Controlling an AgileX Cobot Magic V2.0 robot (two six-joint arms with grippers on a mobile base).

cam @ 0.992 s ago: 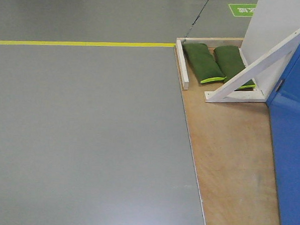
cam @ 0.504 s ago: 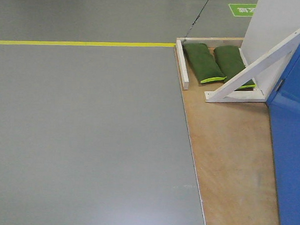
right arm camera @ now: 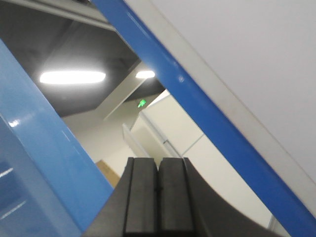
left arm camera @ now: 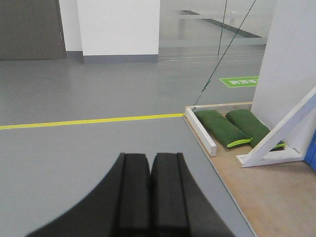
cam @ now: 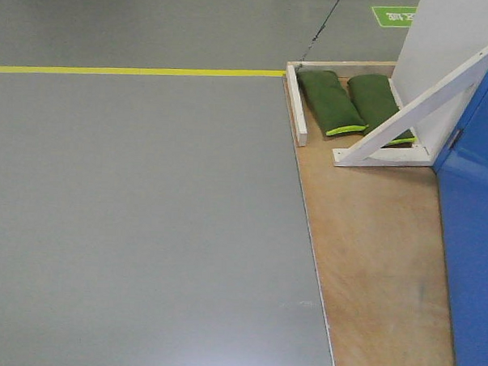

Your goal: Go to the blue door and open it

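At the front view's right edge: glossy bright-blue flat door panel (cam: 476, 242), upright. Right gripper (right arm camera: 159, 197) nearer (blue fills its wrist view's left), clenched empty; left gripper (left arm camera: 149, 197) likewise clenched, facing away.

Soft, even overhead light lay on the grey floor (cam: 145, 227), with a pale sheen at its near edge in the front view. A ceiling lamp (right arm camera: 72, 77) glared white in the right wrist view, and small glints sat on the blue door (right arm camera: 49, 143).
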